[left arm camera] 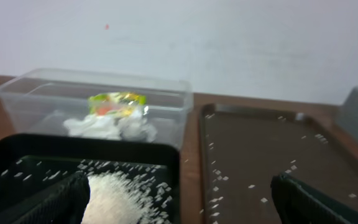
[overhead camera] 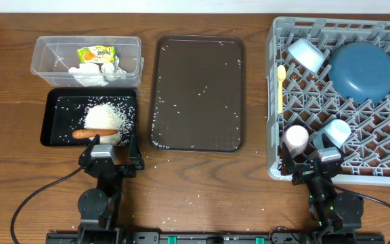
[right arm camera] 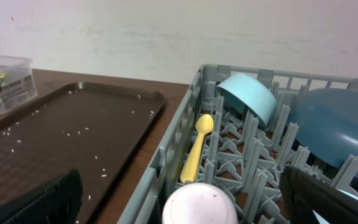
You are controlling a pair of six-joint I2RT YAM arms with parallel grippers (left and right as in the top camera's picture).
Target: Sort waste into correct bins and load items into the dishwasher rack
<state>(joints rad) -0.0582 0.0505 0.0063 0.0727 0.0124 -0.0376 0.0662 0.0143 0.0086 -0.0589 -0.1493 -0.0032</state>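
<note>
The grey dishwasher rack stands at the right. It holds the upturned blue bowl, a light blue cup on its side, a pale bowl, the upturned pink cup and the yellow spoon. The clear tub holds white tissue and the yellow-green wrapper. The black tray holds a rice pile and the carrot. My left gripper is open and empty at the black tray's near edge. My right gripper is open and empty just in front of the pink cup.
The dark brown serving tray lies between the bins and the rack, with scattered rice grains on it. Loose grains also lie on the wooden table in front of it. The wall is close behind the table.
</note>
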